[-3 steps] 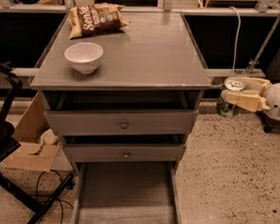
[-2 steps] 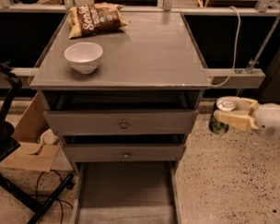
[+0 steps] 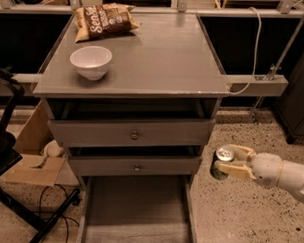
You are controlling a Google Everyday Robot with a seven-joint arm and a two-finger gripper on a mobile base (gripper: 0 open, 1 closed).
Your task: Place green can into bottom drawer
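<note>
A: Start on the left. Anything there that matters?

B: No. A cardboard box (image 3: 33, 157) leans against the cabinet on the floor. A white bowl (image 3: 91, 61) sits on the grey surface (image 3: 164, 59), with a snack bag (image 3: 103, 20) behind it. Both are well apart from the action.

A: And the drawers?

B: The two upper drawers (image 3: 131, 135) stand slightly ajar. Below them the bottom drawer (image 3: 136, 213) is pulled far out, a wide tray with nothing visible inside it.

A: Where is the can?

B: On the right. The gripper (image 3: 228, 161) is clamped around the green can (image 3: 219, 165), one finger above and one below. The can's silver top tilts toward the camera. It hangs in the air just beside the cabinet's right edge, level with the second drawer.

A: What has just changed?

B: A second ago the gripper held the can higher and further right, near the surface's edge. Since then it has come down and in toward the cabinet.

A: So what does that mean for the job?

B: I judge the carry is well along. The can is not yet over the tray. It needs to go further left and lower before release, and it must clear the tray's right wall on the way.
</note>
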